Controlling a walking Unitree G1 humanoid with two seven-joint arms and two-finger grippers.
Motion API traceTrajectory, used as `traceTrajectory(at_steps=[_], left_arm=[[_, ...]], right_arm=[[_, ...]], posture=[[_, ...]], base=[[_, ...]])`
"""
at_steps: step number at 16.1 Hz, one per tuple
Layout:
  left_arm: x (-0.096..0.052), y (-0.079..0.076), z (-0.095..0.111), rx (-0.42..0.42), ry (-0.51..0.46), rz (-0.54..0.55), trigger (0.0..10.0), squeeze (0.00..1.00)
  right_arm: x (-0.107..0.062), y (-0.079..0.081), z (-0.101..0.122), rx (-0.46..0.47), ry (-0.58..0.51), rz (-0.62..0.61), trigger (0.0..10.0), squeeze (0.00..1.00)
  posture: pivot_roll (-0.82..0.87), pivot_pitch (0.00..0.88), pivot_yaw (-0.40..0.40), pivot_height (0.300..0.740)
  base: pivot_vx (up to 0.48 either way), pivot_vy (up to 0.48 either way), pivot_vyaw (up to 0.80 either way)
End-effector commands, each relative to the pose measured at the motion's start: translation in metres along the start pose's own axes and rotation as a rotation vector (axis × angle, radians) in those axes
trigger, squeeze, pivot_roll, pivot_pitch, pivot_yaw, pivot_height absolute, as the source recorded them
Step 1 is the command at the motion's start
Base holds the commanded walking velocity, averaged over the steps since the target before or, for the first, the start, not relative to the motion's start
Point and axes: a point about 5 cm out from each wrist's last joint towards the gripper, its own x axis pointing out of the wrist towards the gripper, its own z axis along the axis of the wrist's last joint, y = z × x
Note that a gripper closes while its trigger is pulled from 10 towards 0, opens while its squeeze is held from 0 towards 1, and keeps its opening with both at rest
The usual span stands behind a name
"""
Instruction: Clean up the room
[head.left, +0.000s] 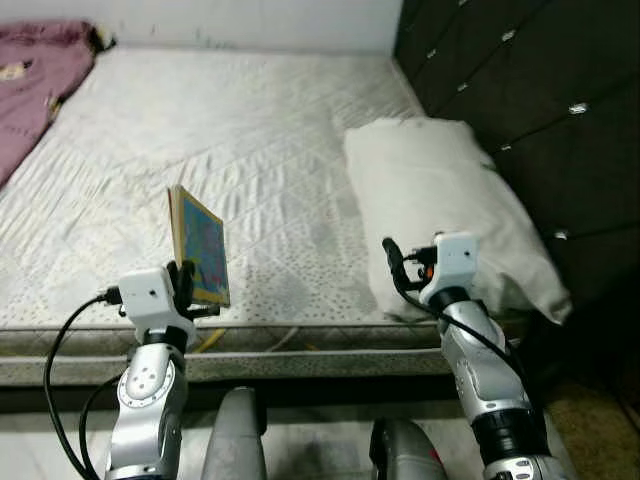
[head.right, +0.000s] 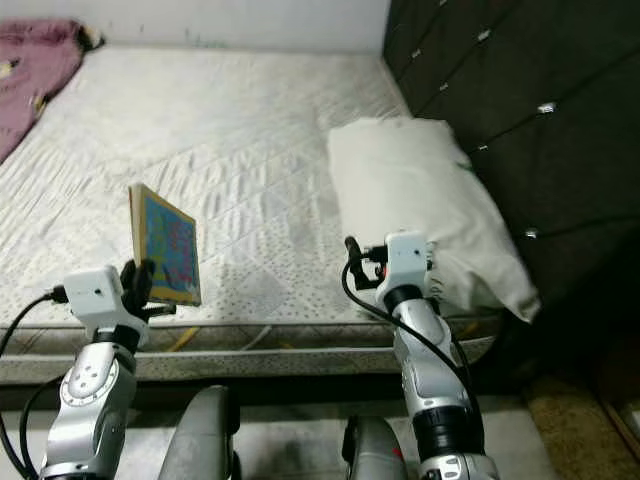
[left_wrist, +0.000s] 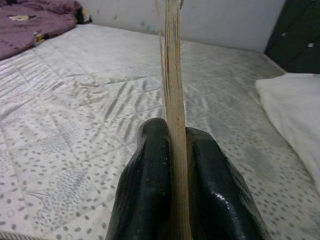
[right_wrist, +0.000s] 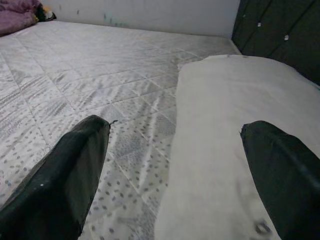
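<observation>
A thin book (head.left: 198, 245) with a bright blue cover was held upright above the near edge of the bed (head.left: 250, 150), pinched at its lower edge by the left hand (head.left: 186, 285), whose 2 fingers (left_wrist: 150, 190) were closed flat against it. It was judged light, stiff and slightly flexible, best gripped near the spine. The right hand (right_wrist: 172, 165) was spread wide and empty over the soft white pillow (head.left: 440, 200). The quilted mattress looked matte and dotted.

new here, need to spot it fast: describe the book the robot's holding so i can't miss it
Start at the big white mattress. Over its near edge, the left gripper pinches a thin book upright. Its bright blue, colourful cover stands out.
</observation>
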Motion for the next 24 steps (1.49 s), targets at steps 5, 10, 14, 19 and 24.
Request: traceTrajectory(at_steps=[5,10,14,19,24], left_arm=[[0.0047,-0.0025,0.0129,0.006,-0.057,-0.016,10.0,0.0],[0.006,-0.0028,0.0127,0.005,-0.054,-0.022,10.0,0.0],[0.0071,-0.0039,0.013,0.008,-0.057,-0.029,10.0,0.0],[0.008,-0.0042,0.0131,0.008,-0.056,-0.029,10.0,0.0],[0.0086,-0.0048,0.0123,0.005,-0.052,-0.02,10.0,0.0]], right_arm=[[0.0016,-0.0017,0.0051,-0.002,-0.019,-0.015,10.0,0.0],[0.0026,-0.0012,0.0051,0.003,-0.018,-0.013,10.0,0.0],[0.0033,-0.0012,0.0051,0.002,-0.018,-0.011,10.0,0.0],[0.0039,-0.001,0.0054,-0.001,-0.019,-0.01,10.0,0.0],[0.0036,-0.0005,0.0052,-0.002,-0.019,-0.009,10.0,0.0]], posture=[[0.0,0.0,-0.004,0.639],[-0.01,0.0,-0.002,0.639],[-0.01,0.0,-0.002,0.639],[-0.01,0.0,-0.002,0.639],[-0.01,0.0,-0.002,0.639]], base=[[0.0,0.0,0.0],[0.0,0.0,0.0],[0.406,0.0,0.0],[0.365,0.0,0.0],[0.17,0.0,0.0]])
